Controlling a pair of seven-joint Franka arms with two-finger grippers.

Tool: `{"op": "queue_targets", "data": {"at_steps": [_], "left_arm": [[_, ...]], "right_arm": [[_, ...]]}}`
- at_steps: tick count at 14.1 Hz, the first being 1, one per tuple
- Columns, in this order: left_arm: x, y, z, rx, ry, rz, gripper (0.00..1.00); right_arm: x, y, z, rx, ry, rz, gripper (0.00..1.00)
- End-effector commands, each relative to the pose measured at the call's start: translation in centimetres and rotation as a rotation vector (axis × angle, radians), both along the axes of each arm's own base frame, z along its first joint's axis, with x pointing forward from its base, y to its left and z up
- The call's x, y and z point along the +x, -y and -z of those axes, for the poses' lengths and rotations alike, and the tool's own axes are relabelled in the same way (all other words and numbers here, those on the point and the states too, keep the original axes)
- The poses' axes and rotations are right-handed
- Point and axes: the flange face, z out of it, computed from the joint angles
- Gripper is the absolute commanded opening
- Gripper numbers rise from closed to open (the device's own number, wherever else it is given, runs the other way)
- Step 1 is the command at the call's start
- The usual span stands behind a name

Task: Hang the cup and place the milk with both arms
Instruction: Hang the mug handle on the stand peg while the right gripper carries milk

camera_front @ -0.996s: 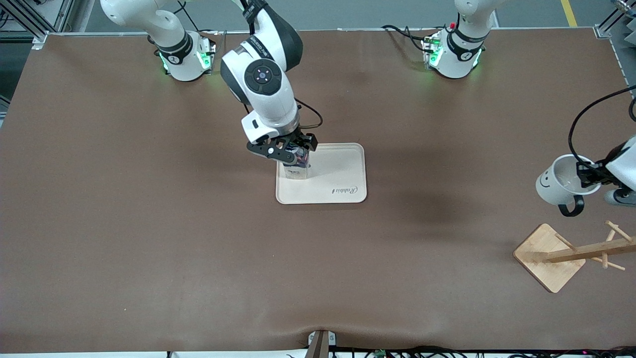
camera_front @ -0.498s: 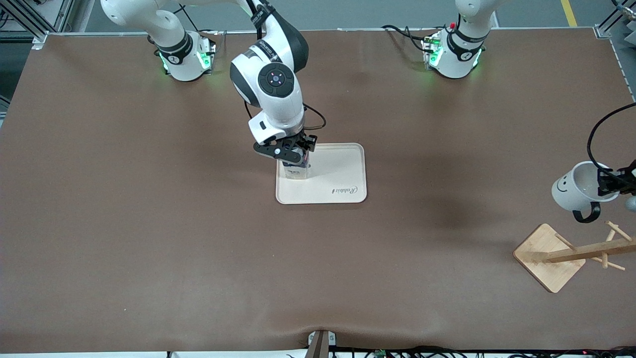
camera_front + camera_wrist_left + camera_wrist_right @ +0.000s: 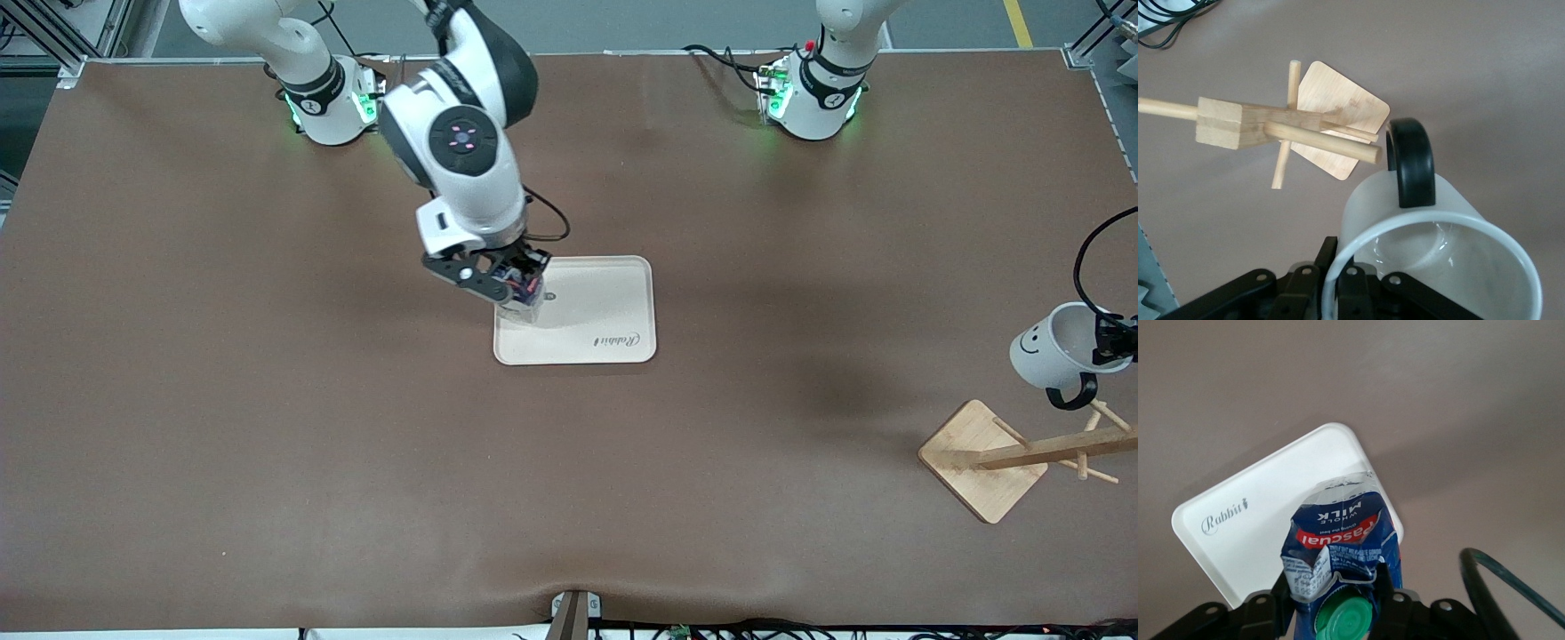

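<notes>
My left gripper (image 3: 1115, 343) is shut on the rim of the white smiley cup (image 3: 1051, 350). It holds the cup tilted in the air over the wooden rack (image 3: 1022, 450). The cup's black handle (image 3: 1072, 395) hangs just above an upper peg. In the left wrist view the gripper (image 3: 1338, 288) pinches the cup (image 3: 1451, 260), and the handle (image 3: 1411, 163) sits beside a peg tip (image 3: 1365, 153). My right gripper (image 3: 508, 283) is closing on the milk (image 3: 524, 300) over the cream tray (image 3: 613, 307). The right wrist view shows the gripper (image 3: 1335, 593) around the milk (image 3: 1341, 543) and its green cap (image 3: 1346, 620).
The rack's square base (image 3: 978, 458) stands near the left arm's end of the brown table, nearer the front camera than the cup. The tray (image 3: 1251, 533) lies mid-table. A black cable (image 3: 1089, 258) loops above the cup.
The left gripper has carried the cup down and toward the rack's pegs. The right gripper has started closing on the milk over the tray.
</notes>
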Motion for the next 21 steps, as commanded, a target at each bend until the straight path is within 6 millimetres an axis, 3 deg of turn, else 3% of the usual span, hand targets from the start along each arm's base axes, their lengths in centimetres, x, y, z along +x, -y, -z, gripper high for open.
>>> {"op": "queue_targets", "data": {"at_steps": [1, 3, 6, 8, 9, 10, 11, 16, 20, 21], "left_arm": [[0.2, -1.1, -0.6, -0.012, 0.022, 0.014, 0.0], [0.3, -1.6, -0.5, -0.016, 0.033, 0.008, 0.0], [0.4, -2.6, -0.2, -0.016, 0.044, 0.025, 0.0], [0.4, -3.3, 0.0, -0.029, 0.052, 0.028, 0.0], [0.5, -3.5, 0.2, -0.032, 0.055, 0.025, 0.0], [0.7, -3.6, 0.5, -0.035, 0.065, 0.028, 0.0], [0.8, -4.3, 0.8, -0.035, 0.072, 0.03, 0.0], [1.8, -5.6, 2.5, -0.053, 0.104, 0.023, 0.0], [2.3, -5.5, 2.7, -0.066, 0.113, -0.004, 1.0], [2.4, -5.1, 2.5, -0.071, 0.114, -0.015, 1.0]], "right_arm": [[2.4, 6.6, -3.2, -0.01, -0.099, -0.024, 0.0], [4.7, 15.4, -5.0, -0.016, -0.162, 0.02, 0.0], [7.6, 30.8, -5.6, 0.038, -0.2, -0.015, 0.0], [8.2, 41.4, -4.4, 0.068, -0.201, -0.134, 0.0], [7.7, 45.6, -2.8, 0.098, -0.199, -0.175, 0.0], [7.1, 48.1, -1.6, 0.111, -0.196, -0.178, 0.0], [6.2, 49.6, -0.5, 0.119, -0.204, -0.16, 0.0], [0.3, 50.8, 6.9, 0.101, -0.109, -0.229, 0.0], [-0.6, 51.8, 8.4, 0.115, -0.129, -0.246, 0.0], [-0.8, 51.8, 8.7, 0.117, -0.135, -0.246, 0.0]]}}
